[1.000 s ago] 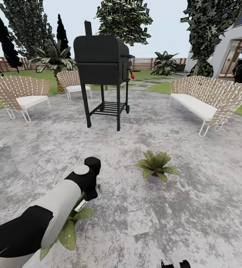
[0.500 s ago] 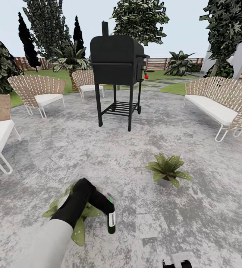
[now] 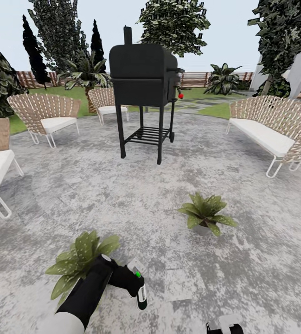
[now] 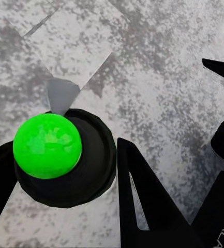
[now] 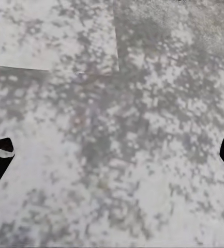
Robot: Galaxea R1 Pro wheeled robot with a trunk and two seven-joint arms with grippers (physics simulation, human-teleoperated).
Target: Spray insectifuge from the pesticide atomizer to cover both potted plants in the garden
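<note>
The pesticide atomizer (image 3: 141,290) is being gripped by the left gripper (image 3: 134,281), beside the near potted plant (image 3: 78,262), presumably for spraying it. The right gripper (image 5: 112,155) is being held wide over the patio (image 3: 243,260), unladen.

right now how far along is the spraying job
Done: the pesticide atomizer is picked up, held in the left gripper above the patio. In hand: it hangs just beside the near potted plant. Left: no spray shows, so coverage of that plant and the far potted plant can't be confirmed. The right gripper is open over paving.
</note>
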